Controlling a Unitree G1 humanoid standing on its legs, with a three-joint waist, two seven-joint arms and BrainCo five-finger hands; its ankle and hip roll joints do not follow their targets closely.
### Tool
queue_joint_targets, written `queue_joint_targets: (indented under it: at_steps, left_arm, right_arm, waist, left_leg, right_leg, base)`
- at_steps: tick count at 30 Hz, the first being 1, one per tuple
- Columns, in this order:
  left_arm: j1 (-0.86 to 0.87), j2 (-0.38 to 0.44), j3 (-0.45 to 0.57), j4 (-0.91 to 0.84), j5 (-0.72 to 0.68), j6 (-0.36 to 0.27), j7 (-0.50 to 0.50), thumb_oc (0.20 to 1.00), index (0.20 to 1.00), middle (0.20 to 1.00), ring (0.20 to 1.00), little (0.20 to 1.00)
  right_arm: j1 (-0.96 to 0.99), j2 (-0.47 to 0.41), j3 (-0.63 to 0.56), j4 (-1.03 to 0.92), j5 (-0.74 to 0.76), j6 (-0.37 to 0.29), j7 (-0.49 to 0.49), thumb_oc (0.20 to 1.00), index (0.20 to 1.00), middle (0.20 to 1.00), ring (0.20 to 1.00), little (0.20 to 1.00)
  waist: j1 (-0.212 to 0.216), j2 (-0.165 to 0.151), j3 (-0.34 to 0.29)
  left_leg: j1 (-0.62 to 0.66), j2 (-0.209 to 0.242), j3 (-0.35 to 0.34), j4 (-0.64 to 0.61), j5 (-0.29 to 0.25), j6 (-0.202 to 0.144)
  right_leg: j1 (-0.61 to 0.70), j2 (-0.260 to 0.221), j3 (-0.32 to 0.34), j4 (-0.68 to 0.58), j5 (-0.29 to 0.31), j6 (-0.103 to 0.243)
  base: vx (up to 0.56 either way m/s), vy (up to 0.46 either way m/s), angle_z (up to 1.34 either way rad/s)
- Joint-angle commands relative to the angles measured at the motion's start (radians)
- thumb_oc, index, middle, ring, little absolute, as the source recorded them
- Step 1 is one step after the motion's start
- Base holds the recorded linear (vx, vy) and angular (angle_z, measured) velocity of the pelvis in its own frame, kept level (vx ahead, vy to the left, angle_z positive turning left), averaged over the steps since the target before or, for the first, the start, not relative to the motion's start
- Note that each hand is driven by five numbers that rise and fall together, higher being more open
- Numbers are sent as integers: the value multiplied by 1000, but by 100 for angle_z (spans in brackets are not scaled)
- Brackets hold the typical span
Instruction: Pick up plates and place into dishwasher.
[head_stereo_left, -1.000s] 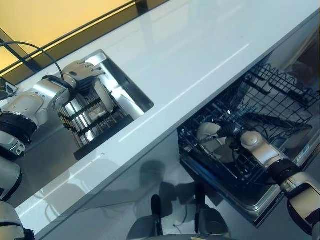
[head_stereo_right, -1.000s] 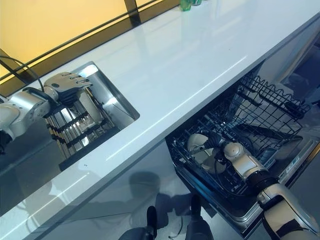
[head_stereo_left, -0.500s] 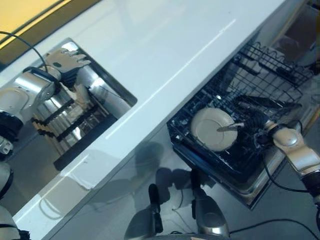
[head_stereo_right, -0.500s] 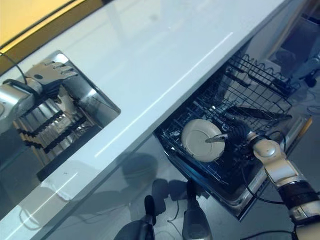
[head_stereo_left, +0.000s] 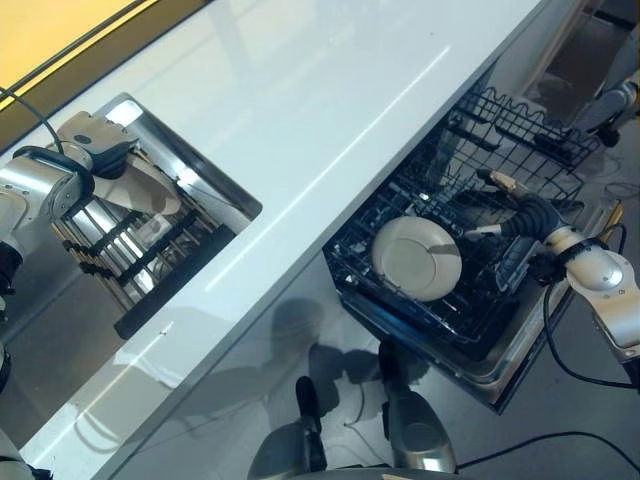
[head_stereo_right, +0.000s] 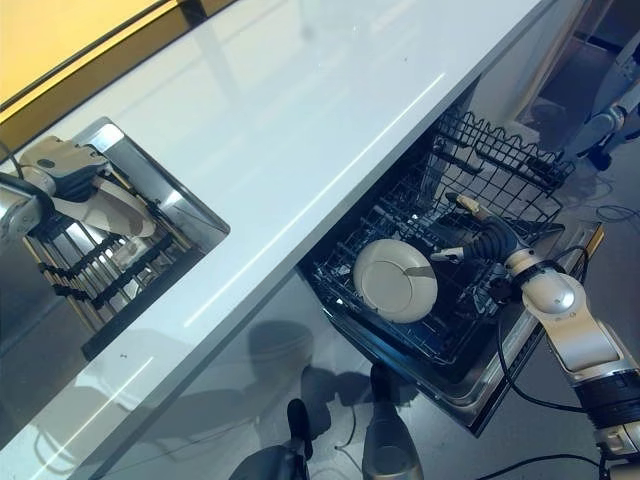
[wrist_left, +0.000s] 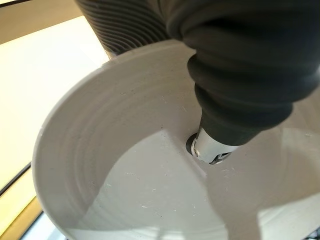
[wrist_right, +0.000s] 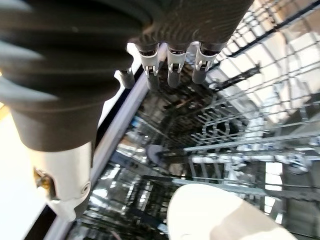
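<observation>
Left hand (head_stereo_left: 90, 140) grasps a round, cream ceramic plate (head_stereo_left: 135, 188) over the steel sink rack (head_stereo_left: 150, 250) — right hand (head_stereo_right: 478, 240), fingers released, above the wire dishwasher basket (head_stereo_right: 500, 170).

- The left eye view and right eye view look steeply down from the head; both take in the white counter (head_stereo_left: 330, 110), the sink (head_stereo_left: 140, 230) at the robot's left and the open dishwasher rack (head_stereo_left: 470, 250) at its right.
- The left wrist view sits close behind the left hand (wrist_left: 235, 100), facing into a white plate (wrist_left: 115, 175).
- The right wrist view looks past the right hand (wrist_right: 170, 65) into the rack, onto a second plate (wrist_right: 220, 215).
</observation>
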Motion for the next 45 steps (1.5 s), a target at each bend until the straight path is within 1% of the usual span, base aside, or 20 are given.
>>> queue_joint_targets:
  at_steps: [1,2,4,6,9,10,12,15,18,21,23,25,30,35,37,41,45]
  left_arm:
    - [25,26,124,-13,-176,-8,88,200,200,200,200,200]
    - [50,18,157,-31,-185,-20,99,200,200,200,200,200]
    - [93,15,199,-57,-229,-35,110,200,200,200,200,200]
    - [121,11,232,-88,-313,-39,122,200,200,200,200,200]
    - [178,-31,329,-114,-436,-75,155,200,200,200,200,200]
    - [201,-48,364,-124,-463,-95,172,200,200,200,200,200]
    - [236,-74,416,-155,-480,-108,187,200,200,200,200,200]
    - [245,-104,446,-172,-493,-145,211,200,200,200,200,200]
    - [239,-136,459,-200,-584,-188,217,200,200,200,200,200]
    - [238,-199,475,-261,-665,-213,205,200,200,200,200,200]
    - [231,-241,471,-288,-693,-229,190,200,200,200,200,200]
    - [217,-276,451,-307,-693,-247,189,200,200,200,200,200]
    - [175,-357,384,-348,-711,-262,158,200,200,200,200,200]
    - [131,-426,312,-386,-720,-253,117,200,200,200,200,200]
    - [121,-448,291,-402,-724,-247,110,200,200,200,200,200]
    - [113,-488,260,-435,-742,-231,80,200,200,200,200,200]
    - [106,-510,241,-462,-757,-216,49,200,200,200,200,200]
  right_arm:
    - [15,-8,-65,-83,35,-74,-4,1000,1000,1000,1000,1000]
    - [27,5,-74,-90,30,-93,-7,1000,1000,1000,1000,1000]
    - [31,13,-80,-99,32,-107,-4,1000,1000,1000,1000,1000]
    - [15,14,-75,-107,44,-122,-7,1000,1000,1000,1000,1000]
    - [-13,39,-65,-115,86,-171,-23,1000,1000,1000,1000,1000]
    - [-21,52,-63,-124,90,-189,-28,1000,1000,1000,1000,1000]
    - [-33,78,-56,-140,98,-215,-33,1000,1000,1000,1000,1000]
    - [-74,111,-23,-153,108,-220,-21,1000,1000,1000,1000,1000]
    - [-119,137,22,-167,136,-224,-11,1000,1000,1000,1000,1000]
    - [-166,180,72,-163,119,-232,-11,1000,1000,1000,1000,1000]
    - [-209,207,111,-152,97,-228,-23,1000,1000,1000,1000,1000]
    - [-255,232,154,-139,85,-210,-31,1000,1000,1000,1000,1000]
    - [-374,287,239,-75,81,-169,-71,1000,1000,1000,1000,1000]
    - [-460,333,304,-2,80,-122,-93,1000,1000,1000,1000,1000]
    - [-480,348,322,23,77,-113,-108,1000,1000,1000,1000,1000]
    - [-515,378,335,72,85,-91,-145,1000,1000,1000,1000,1000]
    - [-537,403,337,99,111,-78,-156,1000,1000,1000,1000,1000]
  waist:
    - [10,-31,-90]
    - [17,-31,-103]
    - [26,-29,-124]
    - [35,-28,-143]
    - [57,-31,-178]
    - [63,-32,-188]
    - [73,-32,-206]
    - [87,-35,-236]
    - [103,-38,-262]
    - [120,-45,-282]
    - [130,-48,-293]
    - [137,-51,-302]
    - [155,-60,-320]
    - [168,-68,-336]
    - [172,-71,-341]
    - [180,-77,-349]
    - [186,-80,-355]
  left_leg:
    - [-31,-84,10,8,-76,52]
    - [-23,-83,7,8,-79,53]
    - [-14,-82,2,8,-82,53]
    - [-4,-81,-2,8,-85,51]
    - [13,-79,-10,8,-91,50]
    - [17,-78,-13,8,-93,51]
    - [24,-76,-17,8,-95,50]
    - [35,-73,-22,8,-98,48]
    - [43,-71,-30,8,-98,47]
    - [51,-68,-37,8,-101,48]
    - [56,-67,-42,8,-103,47]
    - [61,-66,-47,8,-104,48]
    - [71,-65,-58,8,-106,49]
    - [77,-65,-66,8,-106,50]
    - [79,-65,-68,8,-107,51]
    - [83,-66,-74,8,-109,54]
    - [85,-67,-80,8,-110,56]
  right_leg:
    - [33,13,-21,25,-122,61]
    - [43,14,-25,26,-127,60]
    - [57,14,-31,25,-133,59]
    - [72,15,-35,23,-138,57]
    - [97,15,-43,18,-148,55]
    - [104,16,-44,17,-151,54]
    - [114,17,-47,16,-157,52]
    - [129,19,-53,16,-163,51]
    - [142,19,-61,14,-169,48]
    - [156,20,-71,12,-175,45]
    - [164,21,-77,11,-179,42]
    - [171,22,-80,11,-180,40]
    - [188,25,-88,8,-185,35]
    - [198,26,-93,7,-187,32]
    - [201,26,-95,6,-187,31]
    - [207,28,-97,3,-187,29]
    - [208,29,-97,3,-187,28]
  base:
    - [49,-90,6]
    - [48,-81,7]
    - [58,-92,8]
    - [57,-92,13]
    - [61,-91,13]
    - [46,-73,3]
    - [41,-62,4]
    - [50,-60,10]
    - [24,-44,7]
    - [2,-50,3]
    - [-8,-47,5]
    - [-6,-39,3]
    - [0,-29,10]
    - [16,-29,5]
    - [25,-34,8]
    - [35,-31,6]
    - [8,-7,0]
